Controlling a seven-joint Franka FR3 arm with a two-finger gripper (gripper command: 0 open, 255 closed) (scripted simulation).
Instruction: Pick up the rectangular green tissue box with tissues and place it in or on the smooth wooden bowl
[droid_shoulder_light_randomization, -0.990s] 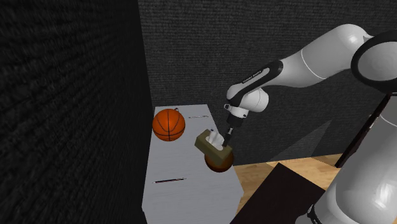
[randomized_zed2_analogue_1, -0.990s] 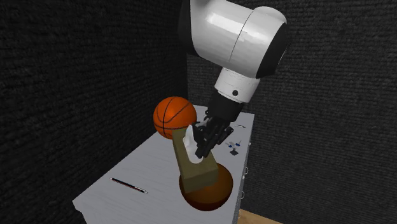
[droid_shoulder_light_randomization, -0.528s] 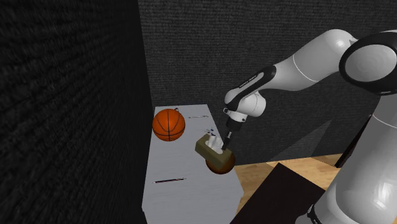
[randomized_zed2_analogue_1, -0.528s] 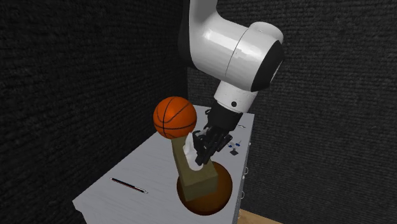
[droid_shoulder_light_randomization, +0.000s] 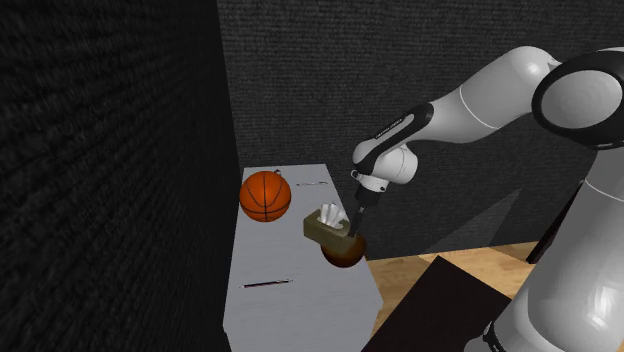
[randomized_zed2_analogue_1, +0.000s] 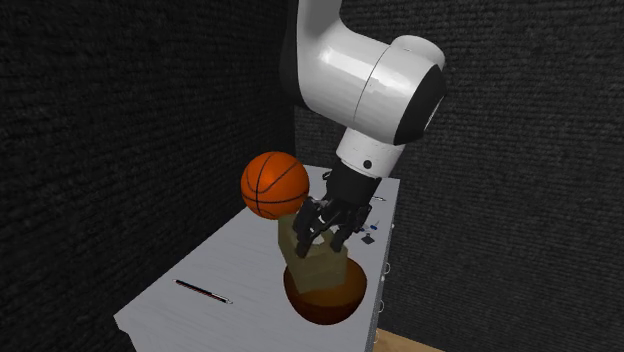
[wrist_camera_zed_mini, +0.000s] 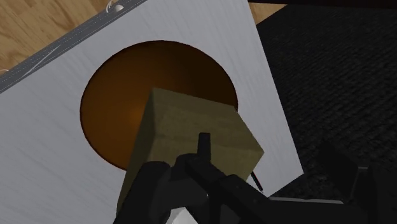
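Orange basketball (droid_shoulder_light_randomization: 265, 195), black-seamed, on a brushed grey table (droid_shoulder_light_randomization: 300, 305). A thin dark pen (droid_shoulder_light_randomization: 265, 283) lies nearer the front edge. Tissue box (droid_shoulder_light_randomization: 322, 230): rectangular, dull olive, matte, white tissue (droid_shoulder_light_randomization: 331, 213) crumpled at its top. It sits tilted in the round, smooth red-brown bowl (droid_shoulder_light_randomization: 343, 257) at the table's corner, one end overhanging the rim. Black gripper (randomized_zed2_analogue_1: 322, 238) over the box, fingers spread either side of the tissue. White glossy arm behind.
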